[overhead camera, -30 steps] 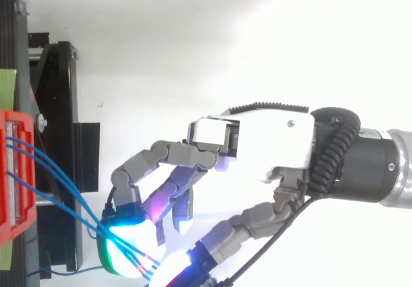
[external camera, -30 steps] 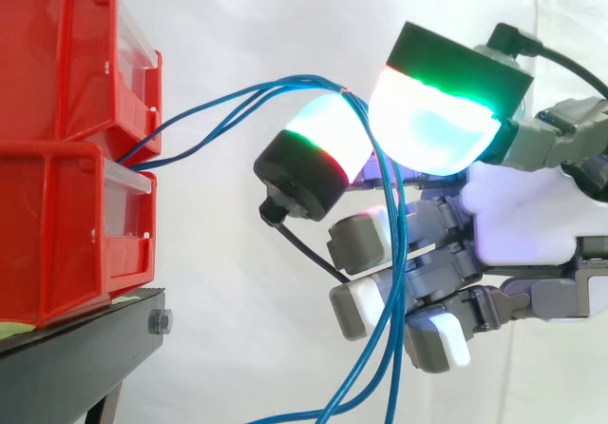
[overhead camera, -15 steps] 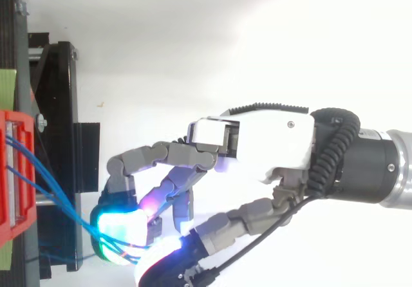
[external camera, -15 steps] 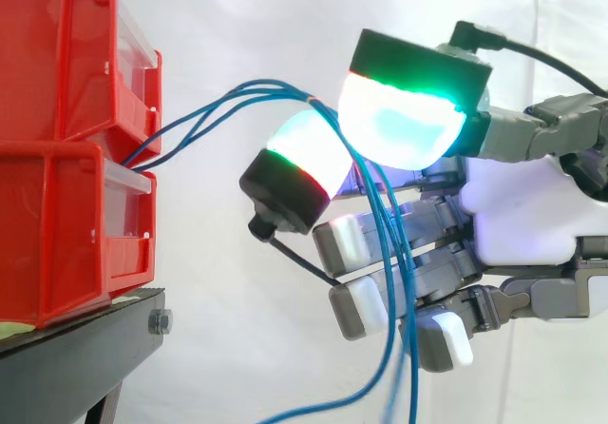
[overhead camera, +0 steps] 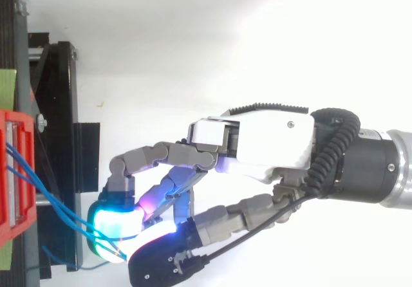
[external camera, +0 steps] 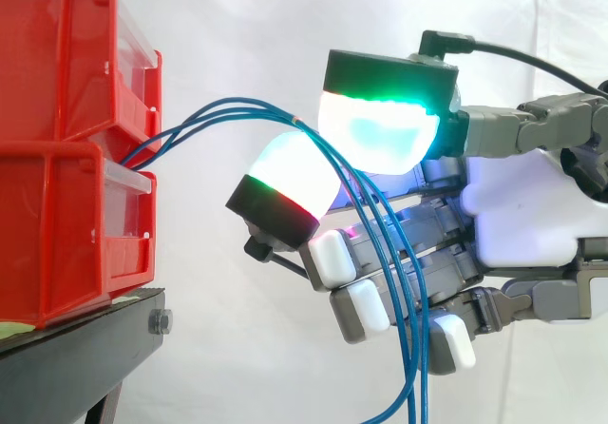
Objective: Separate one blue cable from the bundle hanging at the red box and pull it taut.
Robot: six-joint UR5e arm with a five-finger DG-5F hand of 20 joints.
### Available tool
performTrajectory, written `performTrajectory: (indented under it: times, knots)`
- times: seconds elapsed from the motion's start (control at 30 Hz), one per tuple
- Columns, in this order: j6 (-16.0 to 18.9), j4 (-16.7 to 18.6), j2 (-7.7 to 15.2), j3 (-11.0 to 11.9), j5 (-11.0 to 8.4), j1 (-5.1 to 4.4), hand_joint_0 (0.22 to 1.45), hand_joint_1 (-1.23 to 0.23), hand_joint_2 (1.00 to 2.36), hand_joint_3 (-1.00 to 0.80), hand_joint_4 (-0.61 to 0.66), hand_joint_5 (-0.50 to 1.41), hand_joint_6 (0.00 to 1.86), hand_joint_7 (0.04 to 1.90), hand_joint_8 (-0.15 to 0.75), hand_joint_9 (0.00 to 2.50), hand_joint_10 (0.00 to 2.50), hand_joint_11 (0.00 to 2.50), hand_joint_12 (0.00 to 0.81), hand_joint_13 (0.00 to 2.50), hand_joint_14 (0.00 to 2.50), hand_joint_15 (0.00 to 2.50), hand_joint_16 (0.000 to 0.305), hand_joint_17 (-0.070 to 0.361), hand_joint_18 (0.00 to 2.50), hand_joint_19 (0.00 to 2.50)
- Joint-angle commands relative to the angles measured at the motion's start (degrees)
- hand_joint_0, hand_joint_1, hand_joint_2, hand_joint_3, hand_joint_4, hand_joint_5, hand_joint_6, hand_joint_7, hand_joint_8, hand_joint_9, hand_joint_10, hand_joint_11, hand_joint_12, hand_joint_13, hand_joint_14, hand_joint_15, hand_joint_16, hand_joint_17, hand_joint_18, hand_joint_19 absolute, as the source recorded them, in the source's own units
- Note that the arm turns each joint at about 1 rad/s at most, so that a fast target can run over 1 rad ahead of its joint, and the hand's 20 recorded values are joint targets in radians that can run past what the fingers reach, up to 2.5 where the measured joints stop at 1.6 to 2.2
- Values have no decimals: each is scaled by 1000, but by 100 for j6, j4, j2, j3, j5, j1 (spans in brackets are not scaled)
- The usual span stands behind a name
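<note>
1. The hand (external camera: pixel 522 217) has two glowing fingertips pressed towards each other: an upper pad (external camera: pixel 375 137) lit green and cyan, and a lower pad (external camera: pixel 285 175) lit white with a green and red band.
2. The blue cables (external camera: pixel 228 112) go in between these two pads and appear clamped there. The contact itself is hidden behind the upper pad.
3. Whether a single strand is held apart from the rest cannot be made out. About three strands enter the pinch close together.
4. Below the pinch, the strands hang down across the other fingers (external camera: pixel 332 256), which are curled, and are cut off by the bottom of the side view.
5. Leftwards, the cables arch slackly to the red bins (external camera: pixel 66 224). They vanish into the gap between the upper and lower bin, so their ends are hidden.
6. The bins are stacked at the edge of the black stand (external camera: pixel 76 357) that faces the hand, and are cut off at the left.
7. From above, the hand (overhead camera: pixel 270 139) reaches left, its cyan pad (overhead camera: pixel 116 226) just off the stand's (overhead camera: pixel 61 107) edge. The cables (overhead camera: pixel 55 203) slant to it from the bins.
</note>
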State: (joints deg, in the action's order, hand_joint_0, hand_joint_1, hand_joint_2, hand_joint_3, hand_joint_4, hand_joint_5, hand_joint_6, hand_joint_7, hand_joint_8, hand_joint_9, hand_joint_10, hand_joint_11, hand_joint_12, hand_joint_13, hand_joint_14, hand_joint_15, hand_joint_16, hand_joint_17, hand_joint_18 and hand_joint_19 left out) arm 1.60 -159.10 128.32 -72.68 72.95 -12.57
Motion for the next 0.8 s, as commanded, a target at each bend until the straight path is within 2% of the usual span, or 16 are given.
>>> performTrajectory:
  times: [0.0,0.2,0.27,0.3,0.4,0.57,0.6,0.7,0.77]
  knots:
    - [7,-16,0,-1,8,0,699,-617,1028,-141,175,-93,504,1265,321,689,20,638,404,804,23,793,47,105,930,837]
    - [7,-16,0,-71,8,0,697,-690,1027,-167,172,-107,500,1429,347,679,19,678,411,791,24,796,47,107,928,825]
    - [7,10,0,-80,8,-8,699,-693,1026,-176,185,-112,510,1431,348,678,22,683,410,788,23,796,47,107,928,824]
    - [7,19,0,-71,8,-8,710,-670,1027,-184,197,-133,567,1325,351,679,21,703,411,789,24,791,48,107,927,818]
    - [7,63,0,-80,0,-17,745,-640,1024,-192,234,-166,650,1168,355,681,21,754,415,783,25,798,48,107,910,834]
    - [7,98,0,-80,-18,-17,799,-691,1023,-191,252,-208,777,1009,357,688,23,866,417,768,23,807,47,107,871,884]
    - [7,98,0,-80,-18,-17,801,-695,1024,-198,291,-210,794,956,353,689,23,874,420,765,23,811,48,107,867,879]
    - [7,116,0,-80,-18,-26,777,-742,1021,-246,327,-214,805,959,355,662,23,912,418,749,23,796,49,109,895,834]
    - [7,98,0,-71,-18,-26,750,-783,1015,-331,307,-225,831,994,357,659,23,930,420,749,24,790,49,110,923,795]
